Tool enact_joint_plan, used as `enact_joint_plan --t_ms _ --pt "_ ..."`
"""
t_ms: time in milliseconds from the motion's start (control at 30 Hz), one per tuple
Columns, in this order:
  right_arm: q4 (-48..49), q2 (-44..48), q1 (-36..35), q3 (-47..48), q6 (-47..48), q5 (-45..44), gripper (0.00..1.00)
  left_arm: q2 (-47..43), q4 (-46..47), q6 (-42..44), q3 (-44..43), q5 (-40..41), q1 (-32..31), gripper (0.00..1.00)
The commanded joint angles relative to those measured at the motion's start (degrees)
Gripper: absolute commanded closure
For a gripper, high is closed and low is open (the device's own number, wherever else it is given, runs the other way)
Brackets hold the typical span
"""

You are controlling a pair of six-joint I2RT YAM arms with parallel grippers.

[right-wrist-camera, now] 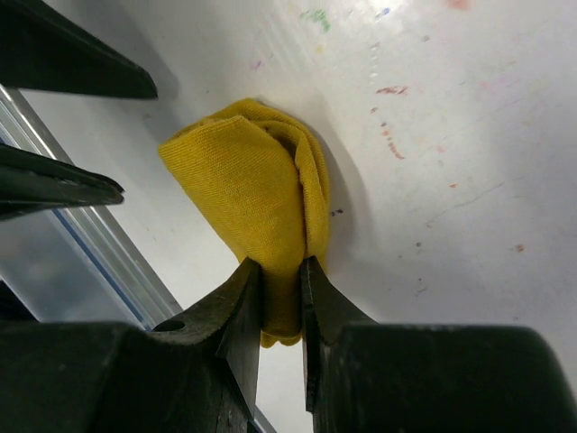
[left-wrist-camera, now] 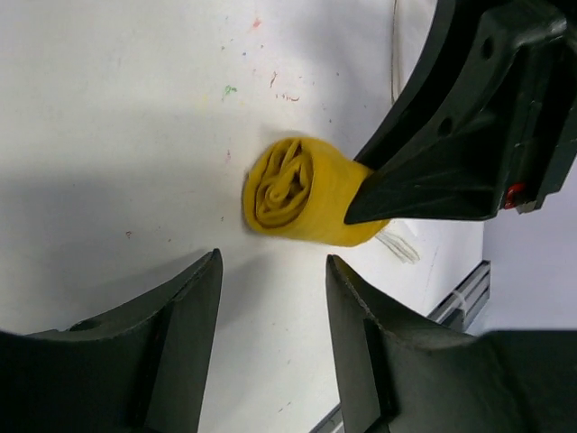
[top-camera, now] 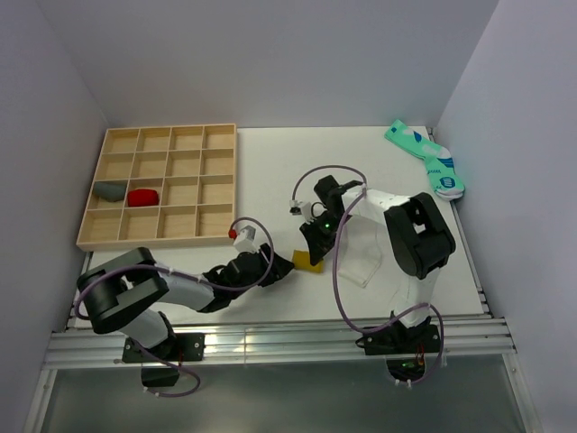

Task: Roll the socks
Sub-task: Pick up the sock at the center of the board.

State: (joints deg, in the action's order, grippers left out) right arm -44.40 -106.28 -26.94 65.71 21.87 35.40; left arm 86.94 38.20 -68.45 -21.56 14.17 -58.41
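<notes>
Worktop is white, with coloured specks up close. The wooden tray sits far left with a grey bundle and a red bundle in neighbouring cells, and the teal socks lie at the far right corner. None of that is my job. Both arms meet at the near middle. A pale flat shape just beside the right arm I take for the white sock, unrolled, though it's hard to read against the surface. The yellow sock lies on the worktop between the two arms, wound into a tight roll, its spiral end facing the left wrist camera. The right end effector is nipped on the roll's outer fold, jaws nearly together with fabric squeezed between them. The left end effector has its jaws wide apart with nothing in them, hovering just short of the roll. Step as I read it: finishing the yellow roll — the tail looks like it needs tucking so it won't spring open. Next move calls for holding the pinch steady, bringing the left in around the roll body, and only then letting go on the right.
</notes>
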Motion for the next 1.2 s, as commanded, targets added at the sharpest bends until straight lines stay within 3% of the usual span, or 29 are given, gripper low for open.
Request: enact_joint_plan --t_ms 0,467,1167 --pt "5.6 -2.7 1.4 2.4 -2.3 -2.1 1.00 3.2 14.8 -6.7 1.5 3.6 -1.0 0.45" --pt "-0.2 -3.2 3.2 9.7 -5.3 4.9 1.00 12.8 29.8 -10.2 -0.8 7.8 -1.2 0.43" --pt "-9.2 2.1 3.6 14.0 -7.0 12.1 1.00 9.3 30.5 -9.1 -2.1 8.0 1.1 0.42"
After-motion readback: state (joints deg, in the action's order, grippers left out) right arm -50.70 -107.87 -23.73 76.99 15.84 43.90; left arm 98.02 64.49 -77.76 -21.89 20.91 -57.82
